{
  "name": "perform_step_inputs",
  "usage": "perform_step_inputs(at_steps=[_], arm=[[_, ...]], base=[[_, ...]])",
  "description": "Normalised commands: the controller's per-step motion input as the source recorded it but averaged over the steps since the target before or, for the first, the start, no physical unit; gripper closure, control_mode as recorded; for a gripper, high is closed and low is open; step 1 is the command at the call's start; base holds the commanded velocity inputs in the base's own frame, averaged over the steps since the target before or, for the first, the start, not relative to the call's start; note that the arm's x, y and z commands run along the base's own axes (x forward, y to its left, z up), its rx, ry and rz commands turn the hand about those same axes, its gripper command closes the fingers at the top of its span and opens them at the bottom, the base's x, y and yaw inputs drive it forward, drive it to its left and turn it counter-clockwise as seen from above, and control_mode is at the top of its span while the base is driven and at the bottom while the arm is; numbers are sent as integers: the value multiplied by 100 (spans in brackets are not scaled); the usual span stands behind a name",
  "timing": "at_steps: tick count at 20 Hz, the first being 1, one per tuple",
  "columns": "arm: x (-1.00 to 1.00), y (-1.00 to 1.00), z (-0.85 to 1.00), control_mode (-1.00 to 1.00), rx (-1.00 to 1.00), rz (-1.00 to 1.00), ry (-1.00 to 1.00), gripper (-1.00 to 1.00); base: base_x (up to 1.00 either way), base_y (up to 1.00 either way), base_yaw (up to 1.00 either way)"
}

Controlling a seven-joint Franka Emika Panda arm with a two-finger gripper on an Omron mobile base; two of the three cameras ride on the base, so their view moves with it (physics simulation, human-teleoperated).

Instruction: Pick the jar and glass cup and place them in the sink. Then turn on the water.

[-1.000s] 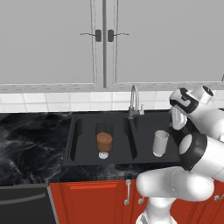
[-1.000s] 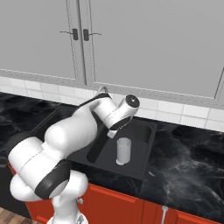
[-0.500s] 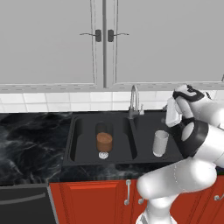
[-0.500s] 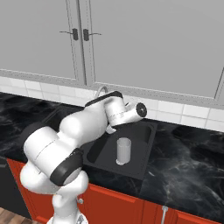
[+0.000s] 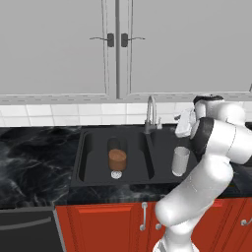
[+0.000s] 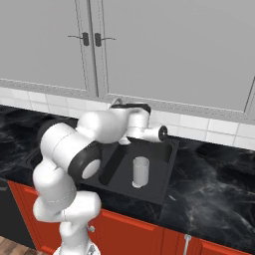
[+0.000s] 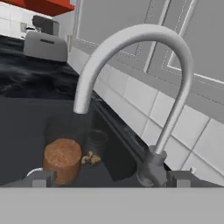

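Note:
The tan-brown jar (image 5: 117,160) stands in the left basin of the black sink (image 5: 88,142), beside the drain. In the right basin the pale glass cup (image 5: 180,161) stands upright; the right base view shows this glass cup (image 6: 140,172) too. The chrome tap (image 5: 150,113) rises behind the divider, with no water running from its spout. My gripper (image 5: 183,123) hovers just right of the tap, above the cup, open and empty. In the hand view the tap (image 7: 131,41) arches close ahead, the jar (image 7: 62,159) sits low on the left, and my gripper (image 7: 111,179) has its tips wide apart.
Black marble counter (image 5: 34,157) runs on both sides of the sink, with a white tile backsplash and grey wall cabinets (image 5: 115,44) above. Red cabinet fronts (image 5: 108,224) lie below. My white arm (image 6: 69,149) bends over the sink's left part in the right base view.
The hand has swung left from beside the right basin toward the tap and turned to face it. Jar and cup have not moved. The jaws stay open.

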Motion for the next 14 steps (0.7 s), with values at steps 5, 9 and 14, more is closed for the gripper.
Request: perform_step_inputs(at_steps=[5, 9, 14], arm=[[44, 10, -3, -100, 27, -3, 0, -100], [42, 4, -24, -100, 23, -1, 0, -100], [55, 13, -35, -100, 17, -2, 0, -100]], base=[[0, 0, 0], [0, 0, 0], [0, 0, 0]])
